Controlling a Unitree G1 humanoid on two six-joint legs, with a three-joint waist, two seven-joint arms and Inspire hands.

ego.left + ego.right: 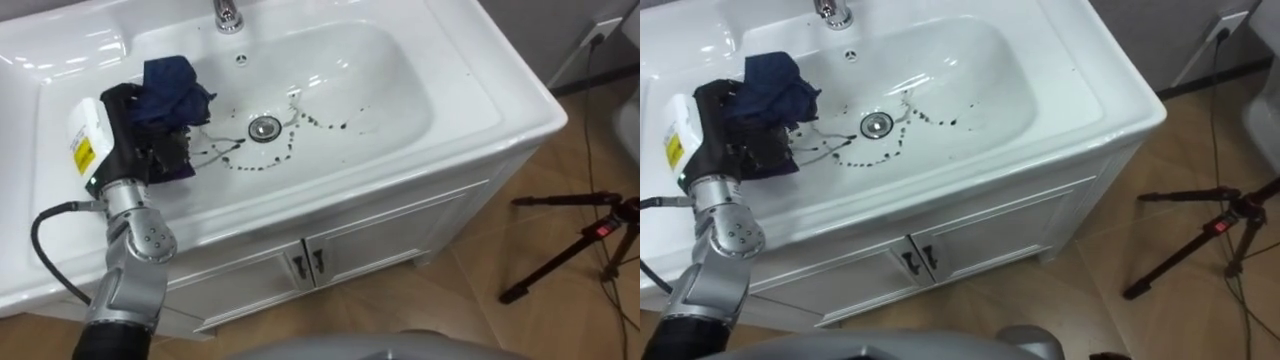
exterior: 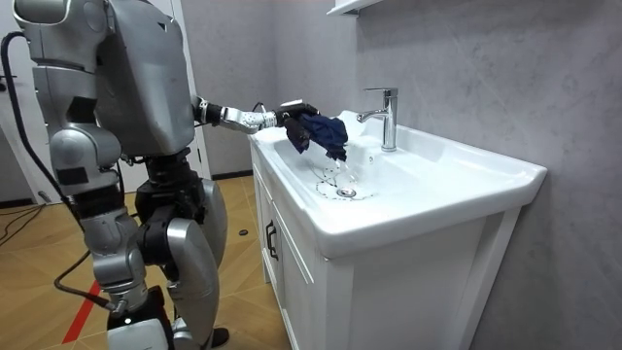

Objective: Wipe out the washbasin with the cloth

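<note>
Fingers (image 1: 168,152) of the left hand (image 1: 128,125) are curling tight around a dark blue cloth (image 1: 172,85), bunching it into a lump. The hand is holding the cloth over the left side of the white basin (image 1: 480,90), and I think it is hanging a little above the bottom. The cloth is looking soft, light and floppy, so it should squash flat when pushed down. Grabbing it in the middle is likely the best way to stop it slipping out. A bit further on, dark dirty marks (image 1: 322,123) are making a ring around the drain (image 1: 264,128). Farthest off, the tap (image 1: 228,14) is standing at the back edge.
</note>
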